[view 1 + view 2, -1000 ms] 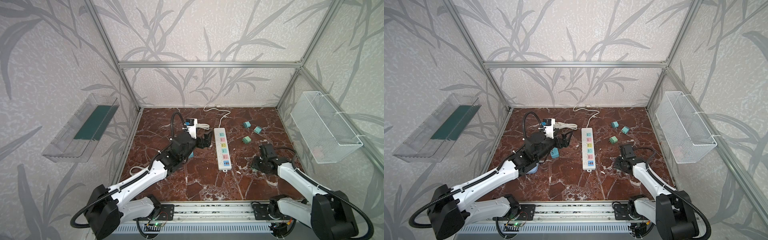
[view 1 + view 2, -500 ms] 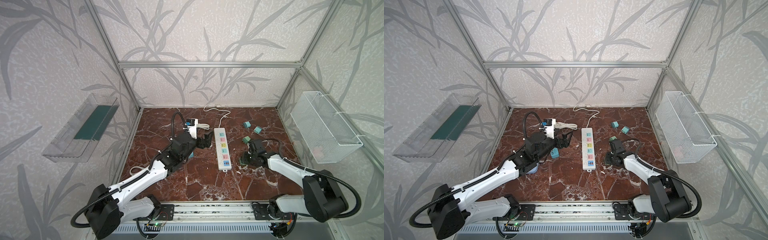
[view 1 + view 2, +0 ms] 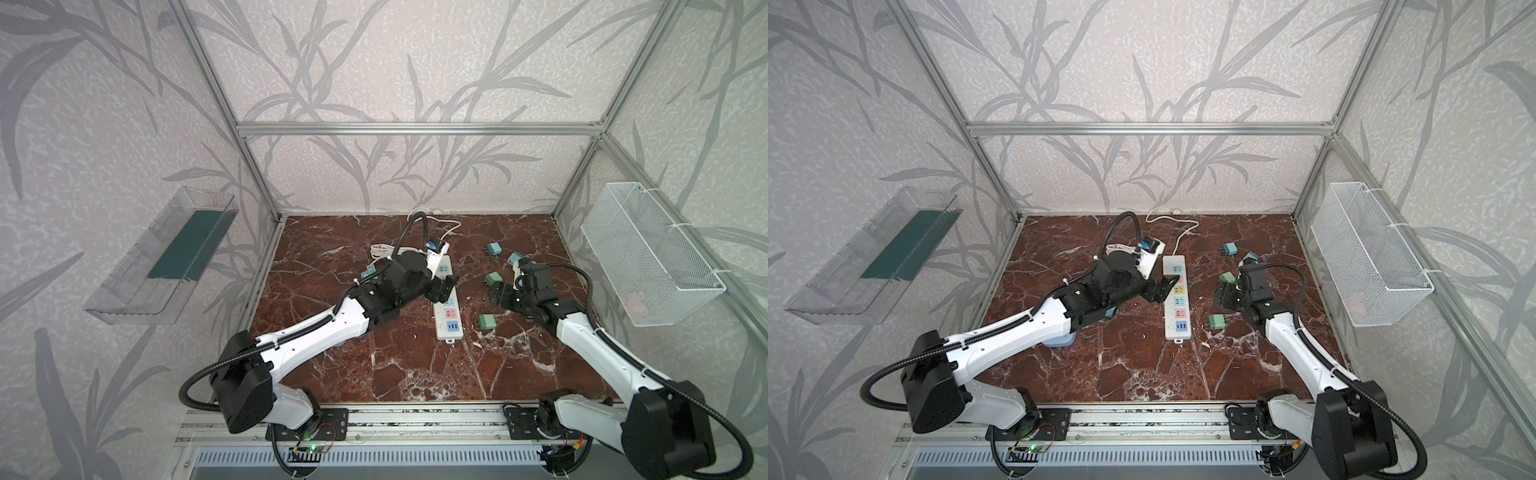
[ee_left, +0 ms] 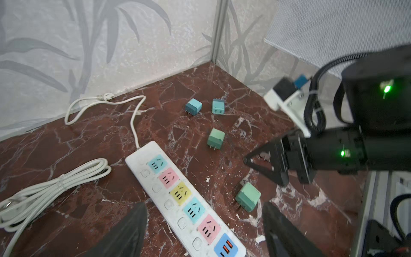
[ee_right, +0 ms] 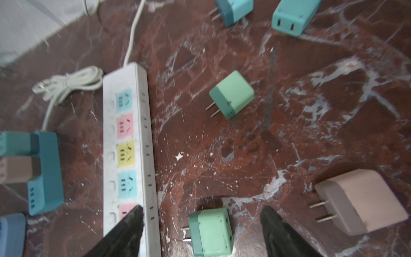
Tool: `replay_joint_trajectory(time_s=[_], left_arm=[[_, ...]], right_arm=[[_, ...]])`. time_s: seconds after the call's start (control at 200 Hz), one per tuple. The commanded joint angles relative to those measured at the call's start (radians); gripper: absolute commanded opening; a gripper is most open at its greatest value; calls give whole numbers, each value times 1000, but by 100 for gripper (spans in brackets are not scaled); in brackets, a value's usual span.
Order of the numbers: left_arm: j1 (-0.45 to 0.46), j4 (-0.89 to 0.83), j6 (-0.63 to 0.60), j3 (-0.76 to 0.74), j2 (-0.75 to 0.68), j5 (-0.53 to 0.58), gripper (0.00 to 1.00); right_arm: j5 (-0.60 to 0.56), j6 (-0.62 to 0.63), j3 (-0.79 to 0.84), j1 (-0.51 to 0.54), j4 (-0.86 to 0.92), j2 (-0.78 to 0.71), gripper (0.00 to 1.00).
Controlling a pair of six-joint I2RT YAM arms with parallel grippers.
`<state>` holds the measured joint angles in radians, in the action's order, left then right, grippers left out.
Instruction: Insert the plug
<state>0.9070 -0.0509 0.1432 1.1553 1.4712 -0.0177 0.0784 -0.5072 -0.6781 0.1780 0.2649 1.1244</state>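
- Mint-green cube plug w/ two metal prongs (image 5: 211,231): lies unplugged on the floor, just beside the near end of the strip, prongs twd the strip; shown in both top views (image 3: 487,321) (image 3: 1216,322).
- White plastic power strip w/ pastel blue, pink & yellow sockets (image 3: 446,309): flat on the floor, long axis running near to far.
- Right gripper (image 5: 202,207): black fingers spread wide, nothing held; the mint-green cube plug sits in the gap btw them, touching neither.
- Left gripper (image 4: 204,204): also spread wide, nothing held; over the strip's middle, one finger to each side in the left wrist view.
- Second mint-green cube plug (image 3: 493,279): on the floor farther back, apart from the strip, nr the right gripper.
- Pair of teal cube plugs (image 4: 193,106) (image 4: 218,106): side by side, farther back again.
- Beige rounded plug (image 5: 358,202): on the floor beside a right-gripper finger.
- Teal multi-socket adapter block (image 5: 44,173): on the strip's opposite side.
- White bundled cable (image 4: 44,189): nr the strip's far end.
- Red-brown marble floor (image 3: 415,374): bears all items.
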Motion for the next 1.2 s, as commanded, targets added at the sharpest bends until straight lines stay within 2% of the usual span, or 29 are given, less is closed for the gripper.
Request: replay_joint_trajectory(time_s=[0.0, 0.12, 0.24, 0.315, 0.45, 0.54, 0.77, 0.93, 1.065, 1.195], left_arm=[[71, -175, -128, 45, 84, 5, 80], [109, -238, -172, 131, 181, 22, 80], [130, -347, -181, 274, 292, 35, 71], [145, -408, -185, 351, 342, 18, 69], [161, -451, -217, 404, 388, 27, 69], [165, -478, -241, 427, 415, 26, 69], [167, -579, -327, 513, 501, -19, 61], [167, -552, -363, 513, 544, 5, 62], [166, -615, -394, 580, 609, -7, 64], [168, -602, -432, 594, 640, -26, 66]], right_arm=[[47, -67, 40, -58, -36, -37, 82], [133, -89, 79, -151, -66, -34, 83], [188, -118, 123, -160, -131, -37, 91], [197, -125, 134, -160, -143, -31, 94], [151, -125, 109, -161, -94, -7, 94], [143, -180, 129, -160, -127, 3, 94], [105, -169, 156, -162, -154, -4, 94], [82, -158, 162, -162, -126, -21, 94], [39, -166, 197, -162, -132, -79, 94], [11, -165, 203, -167, -113, -124, 94]])
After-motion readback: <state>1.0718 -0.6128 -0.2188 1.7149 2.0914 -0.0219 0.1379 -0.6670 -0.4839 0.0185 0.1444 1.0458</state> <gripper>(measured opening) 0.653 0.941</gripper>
